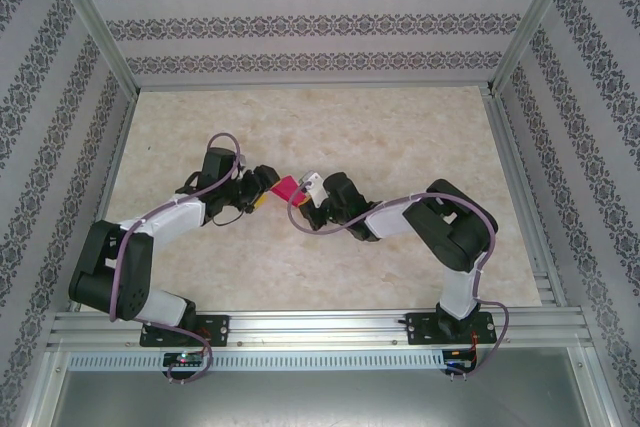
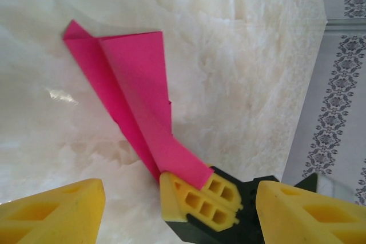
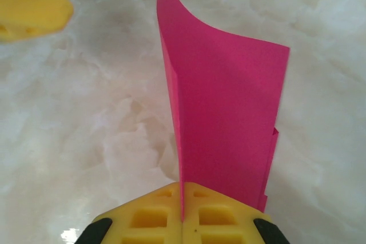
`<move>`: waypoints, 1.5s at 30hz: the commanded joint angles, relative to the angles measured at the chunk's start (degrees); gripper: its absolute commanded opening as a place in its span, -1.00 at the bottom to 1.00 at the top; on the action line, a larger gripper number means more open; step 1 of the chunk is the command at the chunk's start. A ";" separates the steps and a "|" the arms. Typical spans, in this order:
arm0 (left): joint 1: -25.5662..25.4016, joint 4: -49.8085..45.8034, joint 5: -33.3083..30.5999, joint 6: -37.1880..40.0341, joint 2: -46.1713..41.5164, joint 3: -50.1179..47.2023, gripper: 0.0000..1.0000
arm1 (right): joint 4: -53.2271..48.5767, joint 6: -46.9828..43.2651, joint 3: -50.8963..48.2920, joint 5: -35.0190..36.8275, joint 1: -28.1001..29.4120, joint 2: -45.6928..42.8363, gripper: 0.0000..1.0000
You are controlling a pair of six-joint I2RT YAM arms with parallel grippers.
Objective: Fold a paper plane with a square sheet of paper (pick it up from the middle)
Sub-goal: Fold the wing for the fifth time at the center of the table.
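Observation:
The paper plane is a slim, layered fold of magenta-pink paper held up off the table, with one flap flaring sideways. My right gripper is shut on its lower end, the folded edge pinched between the two yellow pads. My left gripper stands open to the left of the plane, its yellow fingers wide apart and touching nothing. From above, the pink plane sits between the left gripper and the right gripper, mid-table.
The pale marbled table top lies under both arms. Patterned walls and aluminium frame posts enclose it at the back and sides. A metal rail runs along the near edge at the arm bases.

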 commanded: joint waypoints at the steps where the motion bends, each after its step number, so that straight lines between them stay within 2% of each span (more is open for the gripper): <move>1: -1.13 5.22 0.67 3.06 -1.31 -0.96 0.41 | -3.36 7.23 2.68 -6.18 -1.05 0.65 -1.00; 8: -2.50 10.38 1.97 3.28 1.95 -2.72 0.37 | -4.49 14.87 4.46 -13.30 -4.23 2.68 -1.00; 14: -3.63 15.36 3.21 3.63 5.29 -2.94 0.36 | -4.65 17.10 4.58 -15.76 -5.03 2.95 -1.00; 25: -4.65 18.80 3.78 3.56 9.79 -2.89 -0.01 | -7.85 20.48 6.65 -19.32 -5.76 5.21 -1.00; 45: -5.43 22.94 5.98 2.88 15.60 -1.66 -0.20 | -12.06 22.59 8.66 -19.79 -7.06 8.27 -0.99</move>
